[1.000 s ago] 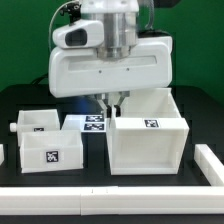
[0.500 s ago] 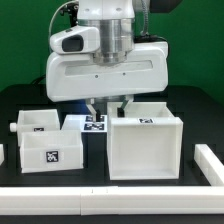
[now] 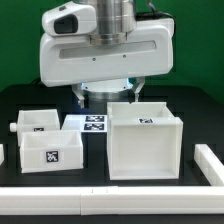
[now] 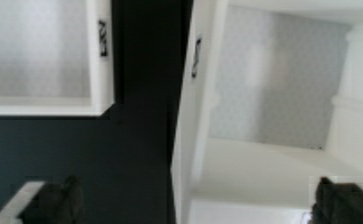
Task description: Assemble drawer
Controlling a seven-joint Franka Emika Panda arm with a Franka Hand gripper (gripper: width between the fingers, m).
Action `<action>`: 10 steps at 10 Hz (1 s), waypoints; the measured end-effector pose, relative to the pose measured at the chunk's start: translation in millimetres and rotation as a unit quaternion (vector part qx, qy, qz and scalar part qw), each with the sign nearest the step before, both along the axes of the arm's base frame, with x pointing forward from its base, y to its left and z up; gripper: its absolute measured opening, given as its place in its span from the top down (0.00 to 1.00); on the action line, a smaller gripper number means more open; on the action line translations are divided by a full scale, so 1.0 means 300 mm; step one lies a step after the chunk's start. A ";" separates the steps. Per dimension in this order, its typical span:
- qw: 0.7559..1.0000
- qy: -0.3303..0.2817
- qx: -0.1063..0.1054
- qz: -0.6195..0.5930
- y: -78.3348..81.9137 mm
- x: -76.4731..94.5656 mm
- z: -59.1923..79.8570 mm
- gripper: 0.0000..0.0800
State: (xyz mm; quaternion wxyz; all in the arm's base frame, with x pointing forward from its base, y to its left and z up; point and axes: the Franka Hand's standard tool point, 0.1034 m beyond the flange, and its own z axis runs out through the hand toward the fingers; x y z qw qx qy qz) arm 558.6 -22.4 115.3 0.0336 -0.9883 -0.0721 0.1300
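The large white boxy casing (image 3: 148, 140) stands open-topped on the black table, toward the exterior view's right. Two smaller white trays sit at the exterior view's left, the front one (image 3: 47, 151) with a tag and the back one (image 3: 37, 122) with a knob. My gripper (image 3: 105, 95) hangs above the casing's back left corner, its fingers in plain view below the white wrist housing. In the wrist view my gripper (image 4: 199, 198) is open and empty. Its dark fingertips (image 4: 53, 200) straddle the casing's wall (image 4: 192, 120) from well above.
The marker board (image 3: 93, 124) lies flat between the trays and the casing. A white rail (image 3: 60, 196) runs along the front and another (image 3: 212, 165) at the exterior view's right. Another white part (image 4: 45, 60) shows beside the casing in the wrist view.
The arm has risen and shifted a little to the exterior view's left. The fingers, seen low at the casing's back left corner before, are now lifted clear and spread wider.
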 end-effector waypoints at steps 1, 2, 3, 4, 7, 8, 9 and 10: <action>0.999 0.039 -0.003 -0.007 -0.010 0.071 -0.003 0.19; 0.998 0.070 -0.005 -0.010 -0.005 0.099 -0.019 0.19; 0.995 0.097 -0.003 -0.008 0.004 0.080 -0.020 0.19; 0.990 0.142 0.000 -0.006 0.010 0.054 -0.022 0.19; 0.969 0.238 -0.031 -0.051 -0.021 0.117 -0.073 0.19; 0.969 0.234 -0.044 -0.067 -0.008 0.150 -0.071 0.19; 0.966 0.238 -0.056 -0.085 0.006 0.140 -0.071 0.19; 0.965 0.241 -0.057 -0.088 0.010 0.126 -0.068 0.19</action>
